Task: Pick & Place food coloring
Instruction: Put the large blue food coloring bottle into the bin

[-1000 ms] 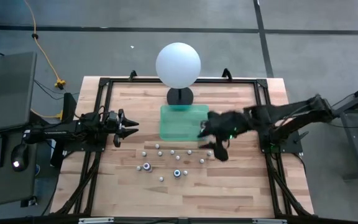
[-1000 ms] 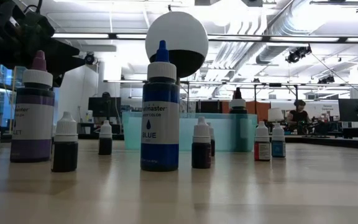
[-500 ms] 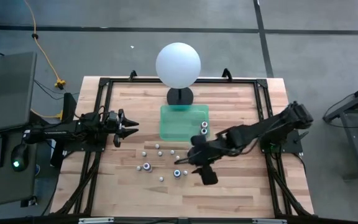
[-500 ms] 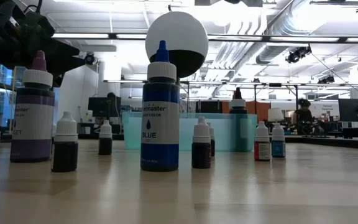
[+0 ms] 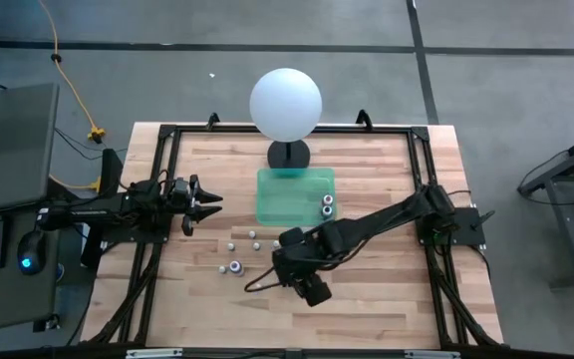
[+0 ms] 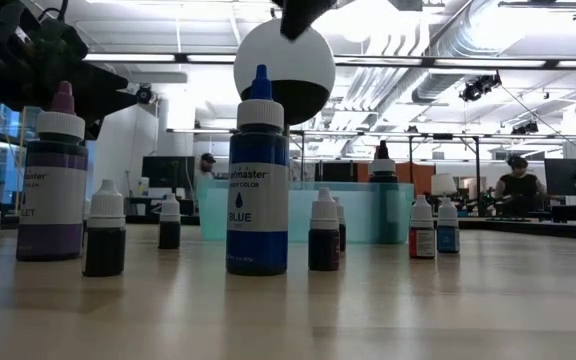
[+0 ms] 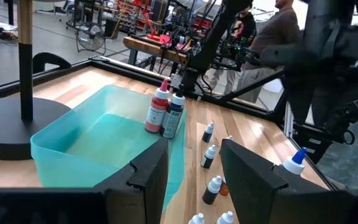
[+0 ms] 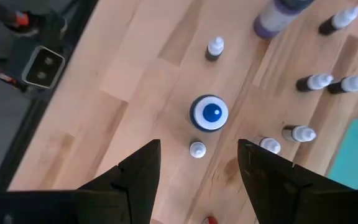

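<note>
Two bottles (image 5: 326, 204) in one green tray (image 5: 279, 195)

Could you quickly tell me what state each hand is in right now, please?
Left hand: open, empty, waiting near the table's left edge, facing the green bin.
Right hand: open, empty, above the large blue-capped bottle.

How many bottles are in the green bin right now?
2. A red bottle and a black bottle stand side by side inside the green bin, against its wall on the right arm's side. No others show inside.
</note>
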`<action>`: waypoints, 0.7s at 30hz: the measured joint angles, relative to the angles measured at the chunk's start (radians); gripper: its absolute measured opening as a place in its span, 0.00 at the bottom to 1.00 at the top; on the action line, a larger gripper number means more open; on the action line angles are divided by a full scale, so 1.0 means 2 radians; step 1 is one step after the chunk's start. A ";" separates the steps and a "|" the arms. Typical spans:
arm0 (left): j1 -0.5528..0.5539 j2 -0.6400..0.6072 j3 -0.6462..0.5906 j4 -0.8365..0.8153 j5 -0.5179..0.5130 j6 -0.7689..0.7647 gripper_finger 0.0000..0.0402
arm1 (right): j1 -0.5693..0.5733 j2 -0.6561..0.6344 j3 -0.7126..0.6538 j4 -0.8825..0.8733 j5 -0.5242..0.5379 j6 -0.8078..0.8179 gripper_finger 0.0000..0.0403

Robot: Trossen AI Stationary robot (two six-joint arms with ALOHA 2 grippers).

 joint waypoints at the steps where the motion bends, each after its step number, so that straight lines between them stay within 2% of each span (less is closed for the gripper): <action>1: 0.000 0.000 0.000 0.000 0.000 0.000 0.37 | 0.000 0.004 0.000 0.000 0.002 0.001 0.51; 7: 0.000 0.000 0.000 0.000 0.000 0.000 0.37 | -0.004 0.011 -0.002 0.008 0.009 0.002 0.51; 14: 0.000 0.000 0.000 0.000 0.000 0.000 0.37 | -0.005 0.011 -0.039 0.084 -0.001 0.010 0.51; 21: 0.000 0.000 0.000 0.000 0.000 0.000 0.37 | -0.004 0.012 -0.078 0.112 0.000 0.025 0.51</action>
